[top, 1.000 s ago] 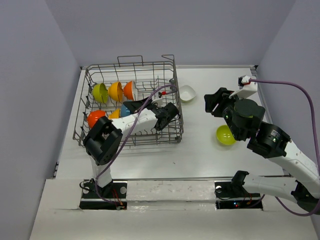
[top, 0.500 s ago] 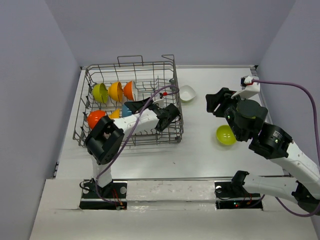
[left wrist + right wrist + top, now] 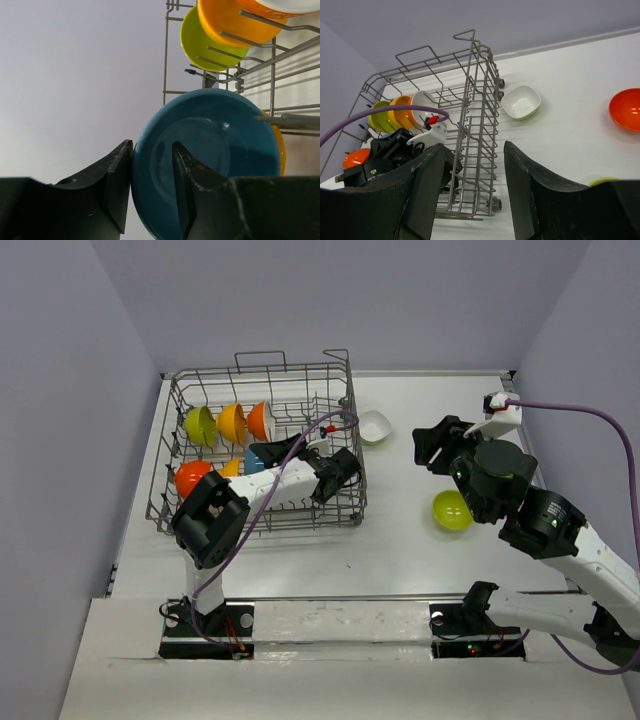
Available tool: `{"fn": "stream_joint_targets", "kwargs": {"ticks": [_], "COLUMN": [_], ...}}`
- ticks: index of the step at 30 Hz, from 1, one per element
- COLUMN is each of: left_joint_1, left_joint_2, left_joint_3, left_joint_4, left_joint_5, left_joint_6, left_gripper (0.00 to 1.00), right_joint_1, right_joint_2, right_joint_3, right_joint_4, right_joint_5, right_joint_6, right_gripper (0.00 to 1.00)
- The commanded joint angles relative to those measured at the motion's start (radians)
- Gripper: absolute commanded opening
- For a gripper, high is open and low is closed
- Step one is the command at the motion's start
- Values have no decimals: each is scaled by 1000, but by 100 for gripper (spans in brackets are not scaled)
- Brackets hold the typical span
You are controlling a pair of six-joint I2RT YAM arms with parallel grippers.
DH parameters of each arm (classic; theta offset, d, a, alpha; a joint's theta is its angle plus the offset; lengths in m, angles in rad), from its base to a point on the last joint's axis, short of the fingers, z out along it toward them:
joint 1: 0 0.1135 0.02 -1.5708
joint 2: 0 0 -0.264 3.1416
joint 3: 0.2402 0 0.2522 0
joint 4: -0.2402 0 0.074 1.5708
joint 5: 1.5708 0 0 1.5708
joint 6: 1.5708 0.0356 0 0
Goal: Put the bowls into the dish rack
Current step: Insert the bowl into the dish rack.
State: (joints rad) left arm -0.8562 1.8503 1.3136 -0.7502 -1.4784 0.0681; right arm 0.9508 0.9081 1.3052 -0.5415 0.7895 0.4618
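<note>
The grey wire dish rack point(image 3: 330, 380) holds a lime green bowl point(image 3: 199, 425), an orange-yellow bowl point(image 3: 231, 422), a red-orange bowl point(image 3: 190, 476) and others on edge. A teal bowl point(image 3: 215, 150) stands on edge among the tines. My left gripper point(image 3: 152, 145) is open, its fingers straddling that bowl's rim, one outside and one inside. Out on the table lie a white bowl point(image 3: 374, 426), a lime green bowl point(image 3: 450, 510) and a red-orange bowl point(image 3: 625, 109). My right gripper point(image 3: 428, 443) hovers open and holds nothing, right of the rack.
The rack's tall right wall point(image 3: 470, 125) stands between my right gripper point(image 3: 474, 145) and the left arm. The left arm's purple cable point(image 3: 300, 440) loops over the rack. Grey walls close in the table on the left, back and right.
My left gripper's jaws have spread apart around the teal bowl's rim. The right arm has drifted very slightly to the right.
</note>
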Motion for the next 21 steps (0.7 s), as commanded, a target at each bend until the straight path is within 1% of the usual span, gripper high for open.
{"fn": "stream_joint_targets", "kwargs": {"ticks": [1,12,16,17,21], "left_joint_1": [-4,-7,-7,-7,-7], "left_joint_2": [18,15,0,-3,-16], "left_joint_3": [16,21,29,32,30], "left_joint_4": [23,14,15,15,14], "left_joint_5": [61,104,150,158,193], "left_joint_6": [-51,-62,-62,-92,-105], "left_gripper": [46,50,50,50,50], "right_joint_1": [5,5,5,5,5], "right_joint_2": [-17,-20,-20,-20,-17], "right_joint_3": [-6,-6,-4,-3,-1], "right_joint_4": [43,43,43,43,43], "right_joint_5": [30,28,27,25,22], "right_joint_6": [-15,-14,-14,-14,-14], "right_gripper": [56,56,56,56,57]}}
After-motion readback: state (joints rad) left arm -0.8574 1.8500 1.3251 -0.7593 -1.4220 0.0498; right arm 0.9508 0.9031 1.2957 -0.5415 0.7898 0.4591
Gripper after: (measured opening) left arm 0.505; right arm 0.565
